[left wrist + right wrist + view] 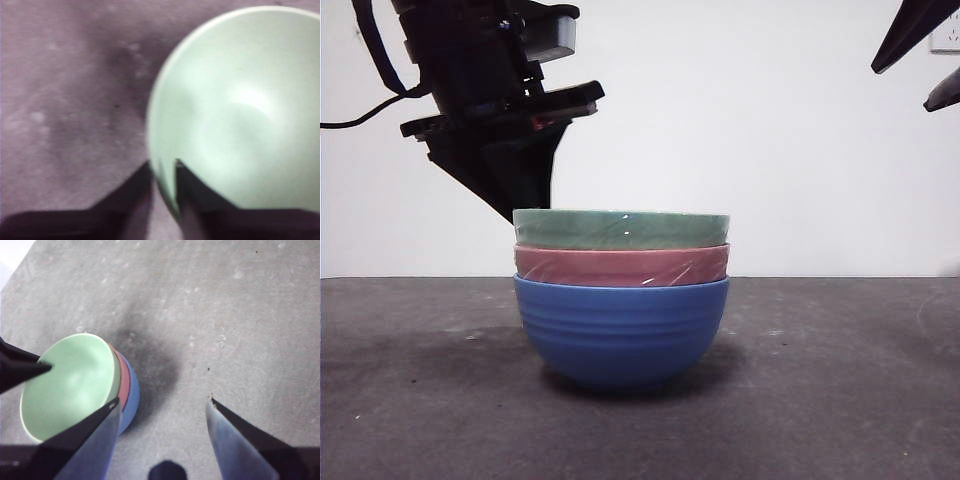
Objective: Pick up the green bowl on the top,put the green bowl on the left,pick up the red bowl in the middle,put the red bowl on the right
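Stack intact mid-bench: green bowl (621, 229) on top, red bowl (621, 266) beneath, blue bowl (620, 331) at base. I see left gripper (163, 169) straddling green rim, one jaw inside, one outside, narrow gap, rim between them; firm grip I cannot confirm. Right gripper (162, 405) waits high, jaws spread wide. I judge nothing placed yet; both bowl moves remain.

Left gripper (163, 167) lowered, jaws narrowly apart; right gripper (162, 405) spread, raised.
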`<state>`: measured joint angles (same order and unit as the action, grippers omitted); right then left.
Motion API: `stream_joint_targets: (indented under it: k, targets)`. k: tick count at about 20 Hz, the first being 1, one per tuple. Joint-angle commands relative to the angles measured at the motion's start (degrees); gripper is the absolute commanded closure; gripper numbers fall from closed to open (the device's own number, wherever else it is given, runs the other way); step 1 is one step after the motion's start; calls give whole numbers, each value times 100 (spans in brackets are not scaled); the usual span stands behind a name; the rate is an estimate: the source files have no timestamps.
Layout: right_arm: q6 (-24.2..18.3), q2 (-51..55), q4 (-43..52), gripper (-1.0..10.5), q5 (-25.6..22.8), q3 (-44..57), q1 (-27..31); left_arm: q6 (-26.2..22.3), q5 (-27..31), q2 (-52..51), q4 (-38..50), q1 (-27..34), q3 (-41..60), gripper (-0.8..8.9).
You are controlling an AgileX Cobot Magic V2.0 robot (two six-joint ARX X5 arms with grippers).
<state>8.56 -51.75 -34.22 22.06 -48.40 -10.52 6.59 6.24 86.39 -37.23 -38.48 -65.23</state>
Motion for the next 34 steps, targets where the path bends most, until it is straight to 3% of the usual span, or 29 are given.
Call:
stream_joint_targets:
  k: [1, 6, 11, 17, 21, 23, 28, 34]
  targets:
    - [-2, -11, 26, 663, -11, -20, -11, -68, 15, 22, 44, -7, 24, 822]
    - [-2, -11, 28, 664, -11, -20, -11, -66, 15, 20, 227, -7, -20, 822]
    - [-2, -11, 28, 664, -11, -20, -11, -81, 17, 13, -199, -7, -704, 822]
    - [-7, -11, 28, 664, -11, -20, -9, -503, 280, -68, -1473, 81, -1945, 822]
    - [-9, -11, 28, 664, -11, -20, -4, -522, 625, -501, -2433, 520, -2203, 822]
    - [-9, -11, 28, 664, -11, -20, -4, -511, 616, -807, -2656, 916, -2061, 822]
    - [-9, -11, 31, 664, -11, -20, -4, -315, 221, -1714, -1971, 1759, -509, 823]
    - [-4, -11, 177, 664, -9, -20, -4, -186, -144, -1716, -1054, 2151, 702, 823]
